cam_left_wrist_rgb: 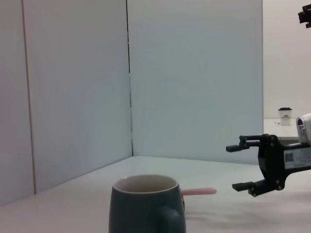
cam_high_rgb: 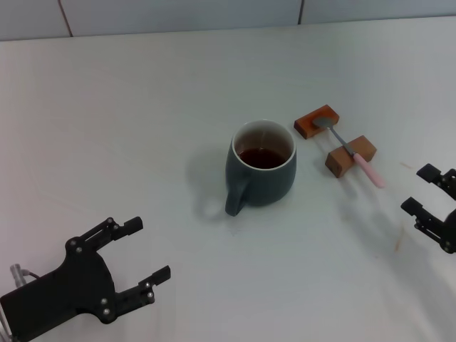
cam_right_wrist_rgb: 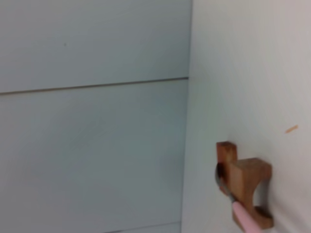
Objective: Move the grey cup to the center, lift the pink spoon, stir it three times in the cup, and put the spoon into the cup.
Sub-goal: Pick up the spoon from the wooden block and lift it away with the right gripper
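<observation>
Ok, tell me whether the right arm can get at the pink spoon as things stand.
Probably yes. The right gripper is open, just beside the pink spoon, whose handle sticks out toward it off the brown blocks. Nothing lies between them; the grey cup stands on the far side.

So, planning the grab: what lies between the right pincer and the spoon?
Only bare table, seen in the head view, between right pincer and spoon.

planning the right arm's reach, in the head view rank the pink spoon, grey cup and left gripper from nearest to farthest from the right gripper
1. pink spoon, lying across two brown blocks, just left of the right gripper.
2. grey cup, mid-table, beyond the spoon.
3. left gripper, across the table at its near left.
</observation>
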Robot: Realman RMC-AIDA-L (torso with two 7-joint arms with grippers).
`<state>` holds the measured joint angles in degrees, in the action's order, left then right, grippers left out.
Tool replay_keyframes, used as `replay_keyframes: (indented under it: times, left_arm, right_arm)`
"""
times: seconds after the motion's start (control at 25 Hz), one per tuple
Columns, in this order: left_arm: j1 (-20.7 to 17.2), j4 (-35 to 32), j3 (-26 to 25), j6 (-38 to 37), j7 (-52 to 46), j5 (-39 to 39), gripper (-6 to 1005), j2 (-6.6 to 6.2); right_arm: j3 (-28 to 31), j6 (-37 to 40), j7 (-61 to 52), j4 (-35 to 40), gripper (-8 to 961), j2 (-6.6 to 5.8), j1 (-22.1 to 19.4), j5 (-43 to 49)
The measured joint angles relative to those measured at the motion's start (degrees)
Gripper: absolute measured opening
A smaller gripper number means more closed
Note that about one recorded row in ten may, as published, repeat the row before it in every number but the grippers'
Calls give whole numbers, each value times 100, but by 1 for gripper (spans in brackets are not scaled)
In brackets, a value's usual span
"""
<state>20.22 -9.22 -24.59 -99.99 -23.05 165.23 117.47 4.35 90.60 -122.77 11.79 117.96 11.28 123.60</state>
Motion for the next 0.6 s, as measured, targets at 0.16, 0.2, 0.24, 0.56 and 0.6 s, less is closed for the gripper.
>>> replay_keyframes:
  times: [0.16,0.2,0.24,0.56,0.6]
  left_arm:
    - [0,-22,-9,-11,4,0,805,8]
    - [0,-22,-9,-11,4,0,805,8]
    - [9,-35,-17,-16,17,0,805,19]
    - [26,-37,-24,-61,-2,-12,805,22]
    - [26,-36,-26,-79,-8,-22,805,22]
  right_arm:
    - [-21,-207,24,-4,755,76,99,3]
    - [-31,-253,27,-24,754,82,128,12]
    - [-38,-296,30,-48,754,86,158,19]
    - [-41,-582,123,-258,752,96,328,16]
    - [-42,-603,141,-271,752,96,349,16]
